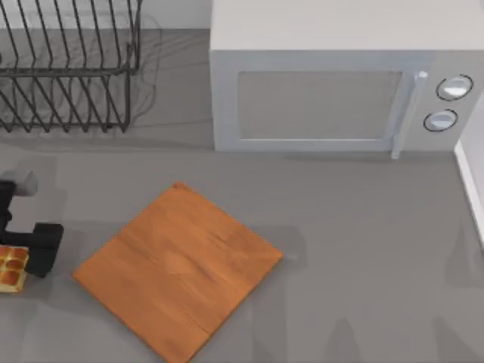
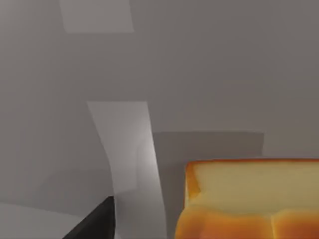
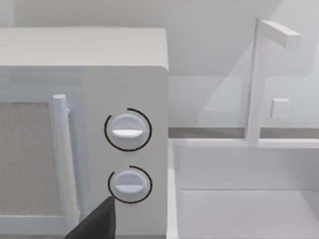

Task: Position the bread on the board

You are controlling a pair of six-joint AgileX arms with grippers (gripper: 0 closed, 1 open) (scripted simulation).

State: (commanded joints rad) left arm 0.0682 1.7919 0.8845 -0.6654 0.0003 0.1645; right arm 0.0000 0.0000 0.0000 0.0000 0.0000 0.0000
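Observation:
The bread (image 1: 11,268), a small golden-brown loaf with a bumpy top, lies on the table at the far left edge in the top view. My left gripper (image 1: 19,253) is down over it, one black finger (image 1: 44,248) standing on the side toward the board. In the left wrist view the bread (image 2: 249,199) is close up, with a gap of bare table between it and the dark fingertip (image 2: 94,226), so the gripper is open. The board (image 1: 178,272), a large orange-brown wooden square turned like a diamond, lies just right of the bread. My right gripper (image 3: 158,235) is parked and open, facing the microwave.
A grey microwave (image 1: 333,91) with two knobs (image 3: 128,130) stands at the back right. At the back left is a black wire dish rack (image 1: 68,68). A pale wall or ledge (image 1: 473,181) runs along the right edge.

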